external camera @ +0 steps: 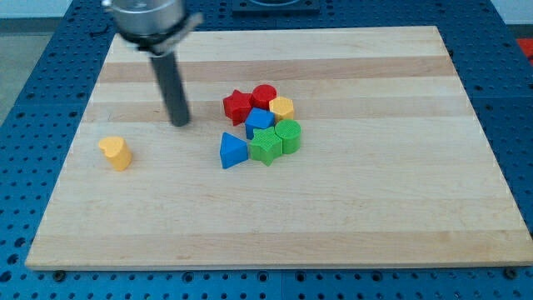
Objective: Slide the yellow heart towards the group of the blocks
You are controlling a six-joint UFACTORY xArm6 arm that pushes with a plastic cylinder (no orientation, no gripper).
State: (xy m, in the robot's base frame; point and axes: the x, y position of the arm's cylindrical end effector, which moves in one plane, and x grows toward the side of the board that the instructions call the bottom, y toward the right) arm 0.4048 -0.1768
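The yellow heart (116, 152) lies alone at the view's left on the wooden board (275, 217). The group sits near the board's middle: a red star (237, 106), a red cylinder (265, 96), a yellow hexagon (282, 108), a blue cube-like block (258, 122), a green cylinder (288, 135), a green star (266, 146) and a blue triangle (232, 151). My tip (180, 123) rests on the board between the heart and the group, up and to the right of the heart, touching no block.
The board's edges border a blue perforated table (33, 100) on all sides. The arm's grey flange (150, 18) hangs over the board's top left.
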